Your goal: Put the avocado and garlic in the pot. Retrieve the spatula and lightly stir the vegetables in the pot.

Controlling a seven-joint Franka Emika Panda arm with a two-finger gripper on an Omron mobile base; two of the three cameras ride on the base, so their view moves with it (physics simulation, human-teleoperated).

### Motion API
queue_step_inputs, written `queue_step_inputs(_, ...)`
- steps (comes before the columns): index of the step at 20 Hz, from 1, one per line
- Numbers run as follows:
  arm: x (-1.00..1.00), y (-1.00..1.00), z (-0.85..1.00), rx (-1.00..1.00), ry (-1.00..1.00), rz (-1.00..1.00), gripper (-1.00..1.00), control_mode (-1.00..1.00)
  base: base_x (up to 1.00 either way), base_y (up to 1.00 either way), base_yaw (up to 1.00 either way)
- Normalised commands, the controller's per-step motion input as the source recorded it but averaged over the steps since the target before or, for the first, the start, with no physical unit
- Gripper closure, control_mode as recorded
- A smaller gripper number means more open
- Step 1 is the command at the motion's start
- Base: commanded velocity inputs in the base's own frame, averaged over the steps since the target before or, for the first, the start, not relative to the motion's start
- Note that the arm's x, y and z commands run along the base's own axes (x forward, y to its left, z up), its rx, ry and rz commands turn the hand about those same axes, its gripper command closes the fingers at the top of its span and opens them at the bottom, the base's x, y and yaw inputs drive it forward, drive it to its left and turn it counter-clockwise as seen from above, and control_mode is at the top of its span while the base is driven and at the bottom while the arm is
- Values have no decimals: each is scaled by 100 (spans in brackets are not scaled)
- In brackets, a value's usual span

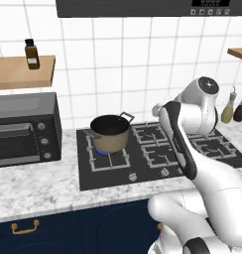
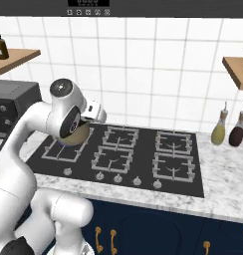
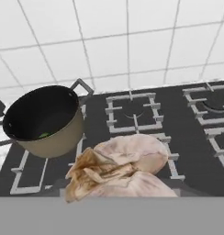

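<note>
Hand view: garlic [image 3: 123,170] up close at the lower edge, right where the fingertips ought to rise, hiding them entirely. Judged grasped by the gripper [image 2: 97,115] for that reason, since the bulb hangs above the hob [image 3: 132,114] rather than resting on its grates; jaws themselves not visible, so the grip is inferred, not seen. Held off to one side of the pot [image 3: 45,121], near it but not yet over its mouth, presumably midway in the carry toward a drop. Pot upright on the hob's left burner in the left base view, a blue flame [image 1: 104,151] beneath it, black inside open to the gripper's approach, one grey loop handle turned toward the wall. Small green patch low inside the pot, likely the avocado [image 3: 45,135], already delivered. Garlic pale cream with tan, papery skin, two swollen lobes and a crumpled, torn-looking husk at one end; light and dry by the look, easy to crush if squeezed hard. Hob set into the marbled desk [image 1: 38,183]. Spatula still to be fetched.
</note>
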Motion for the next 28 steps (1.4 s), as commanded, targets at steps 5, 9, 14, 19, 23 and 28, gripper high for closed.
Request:
queue_step_inputs(5, 43, 100, -8, 0, 14, 19, 100, -100, 0, 0, 0)
queue_step_inputs(9, 76, 88, -44, -5, 17, 9, 100, -100, 0, 0, 0)
queue_step_inputs(14, 85, 75, -65, -15, 13, 4, 100, -100, 0, 0, 0)
queue_step_inputs(19, 93, 38, -51, -8, 15, 2, 100, -100, 0, 0, 0)
queue_step_inputs(23, 82, 24, -61, -3, 18, 1, 100, -100, 0, 0, 0)
queue_step_inputs(28, 40, 22, -56, -2, 13, 1, 100, -100, 0, 0, 0)
